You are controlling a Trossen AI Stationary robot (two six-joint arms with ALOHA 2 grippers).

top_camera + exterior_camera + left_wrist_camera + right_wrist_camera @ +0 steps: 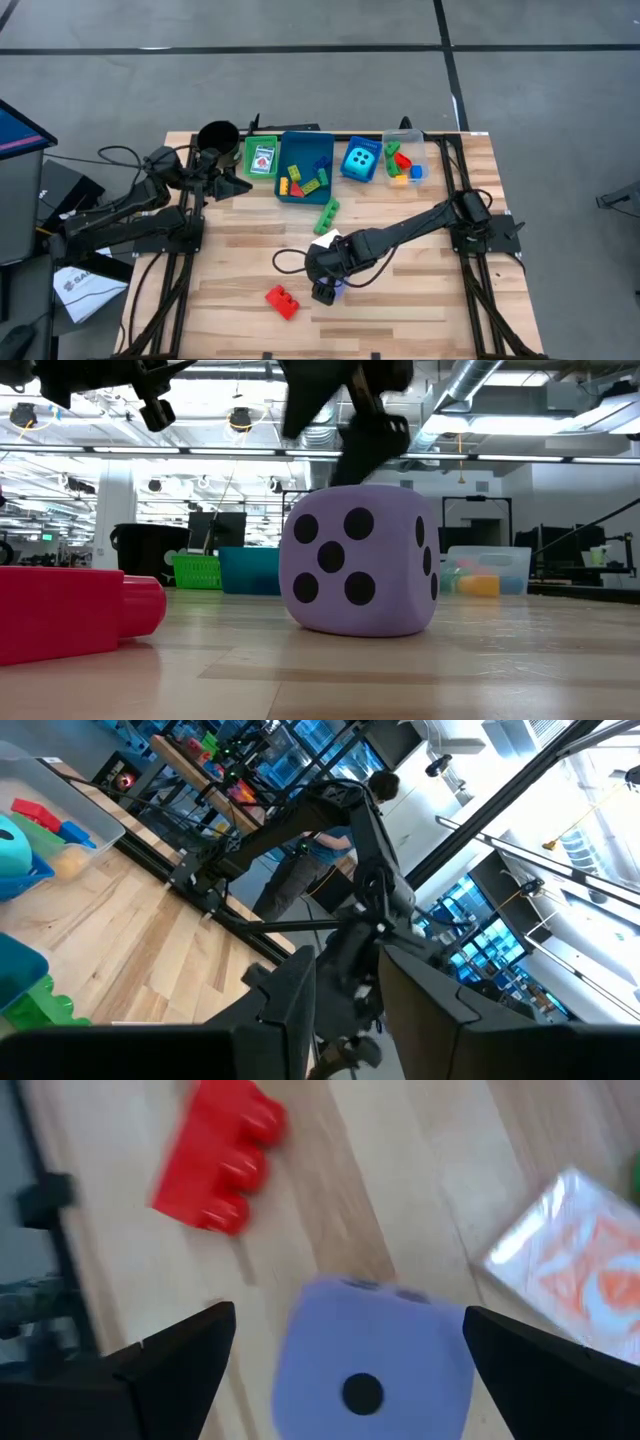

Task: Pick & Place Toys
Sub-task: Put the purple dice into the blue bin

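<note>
Overhead, the right gripper (pixel 326 291) hung over the purple dice cube (pixel 335 290) near the table's front, beside a red brick (pixel 282 301); the left gripper (pixel 240 186) waited by the green tray (pixel 248 160). At table height, the cube (pixel 360 560) sat on the wood, apart from the brick (pixel 75 610). Past the right wrist, wide-open fingers (pixel 170 1370) flanked the cube (pixel 370 1360), untouched. The left jaws gripped nothing.

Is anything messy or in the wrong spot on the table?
A few toys lie loose outside the trays: a red brick near the front edge, a green brick just in front of the blue tray, a picture card, and the purple dice, which the open right hand hovers over. Nothing looks broken.
</note>
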